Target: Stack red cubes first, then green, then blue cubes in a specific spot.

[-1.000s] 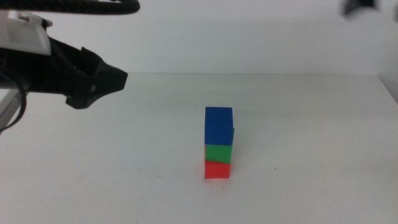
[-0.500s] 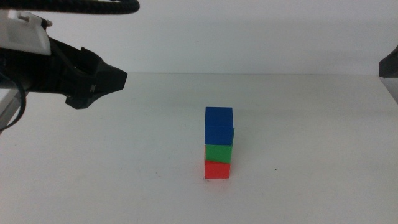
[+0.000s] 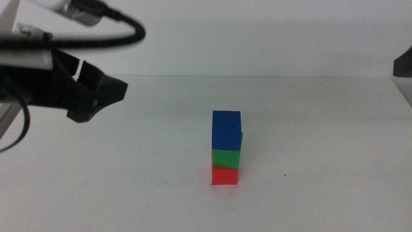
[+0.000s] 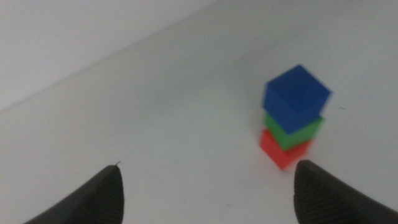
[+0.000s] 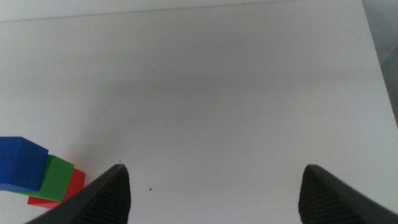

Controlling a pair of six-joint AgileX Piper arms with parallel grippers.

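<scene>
The red cube (image 3: 224,176) sits at the bottom of a three-high stack near the middle of the white table (image 3: 322,129), a plain matte block with clean edges. On top of it rests the green cube (image 3: 226,158), same size, same flat finish, touching it face to face. The blue cube (image 3: 226,131) crowns the stack, dark and matte; from the middle view it sits turned a little, so its right edge juts slightly past the green one below. In the left wrist view the twist shows more clearly: the blue cube (image 4: 296,99) is rotated against the green cube (image 4: 295,132) and the red cube (image 4: 280,150), each layer fanned a touch. The stack stands upright on bare tabletop, with a tiny dark speck (image 3: 285,175) at about 3 o'clock from its base.

The left gripper (image 3: 106,92) hangs in the air at roughly 10 o'clock from the stack, well apart from it, its dark jaws spread wide and empty. The right gripper (image 5: 214,186) is off at the table's right side, well apart from the stack, jaws likewise wide with nothing between them; the stack shows in a corner of its wrist view.
</scene>
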